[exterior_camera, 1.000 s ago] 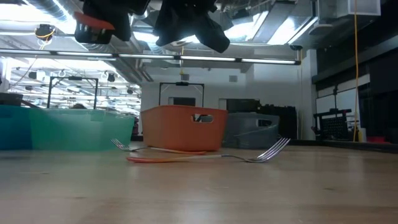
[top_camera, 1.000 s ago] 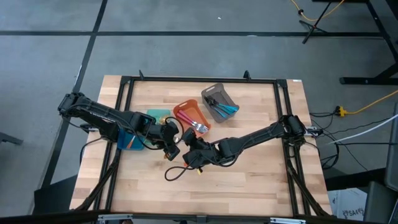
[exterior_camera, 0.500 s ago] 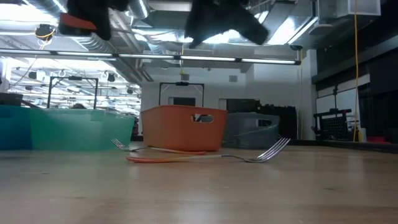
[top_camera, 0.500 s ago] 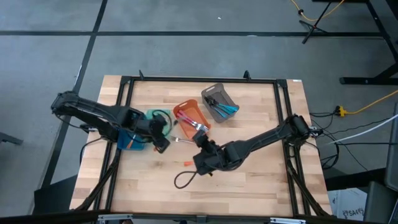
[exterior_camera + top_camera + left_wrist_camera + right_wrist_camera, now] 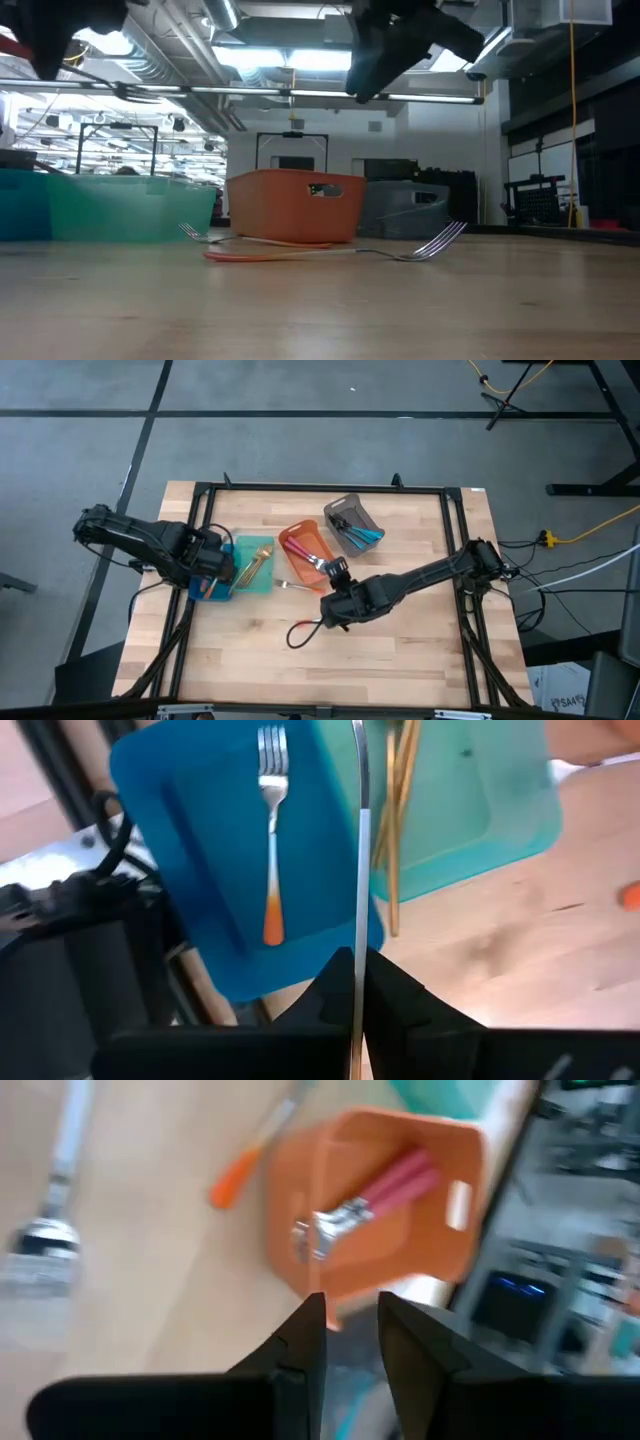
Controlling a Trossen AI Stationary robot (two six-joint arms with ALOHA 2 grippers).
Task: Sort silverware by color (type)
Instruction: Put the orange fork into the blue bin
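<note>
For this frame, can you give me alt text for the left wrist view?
The left claw is shut on a slim metal utensil, held over a blue bin containing one orange-handled fork. Beside it, a teal bin holds gold-handled utensils.

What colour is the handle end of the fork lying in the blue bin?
Orange, on the fork in the blue bin; clearest in the left wrist view.

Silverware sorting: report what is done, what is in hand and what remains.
Done: pink-handled pieces lie in the orange bin, blue ones in the grey bin, gold ones in the teal bin. In hand: the left pincer is shut on a thin utensil above the blue bin. Left: two forks on the table.
</note>
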